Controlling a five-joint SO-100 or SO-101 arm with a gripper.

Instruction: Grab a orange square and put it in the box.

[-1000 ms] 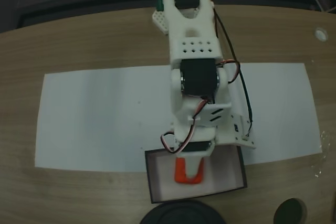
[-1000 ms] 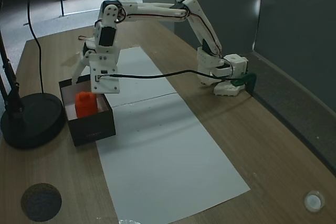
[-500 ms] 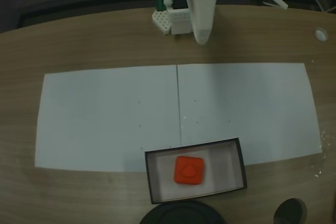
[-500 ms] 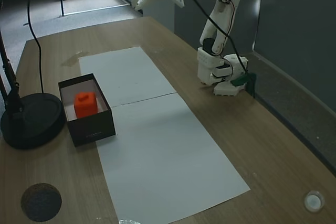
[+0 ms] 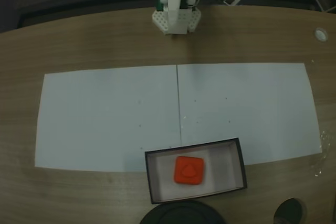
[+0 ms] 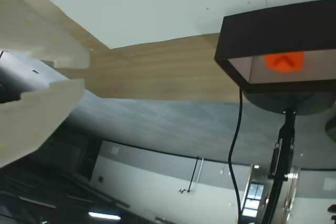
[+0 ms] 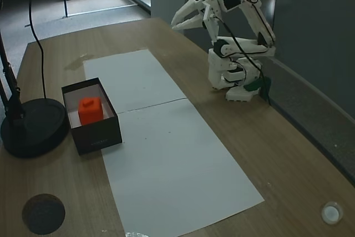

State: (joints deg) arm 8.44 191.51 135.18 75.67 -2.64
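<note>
The orange square [image 5: 189, 170] sits inside the box [image 5: 153, 178] on the worktop [image 5: 94, 40], well apart from the arm's folded-back, closed, empty hand [image 7: 180, 21], which should simply settle clear without sweeping low.

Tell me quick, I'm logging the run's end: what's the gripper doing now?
Gripper: closed and empty, folded back near the arm's base; the orange square sits in the box.
</note>
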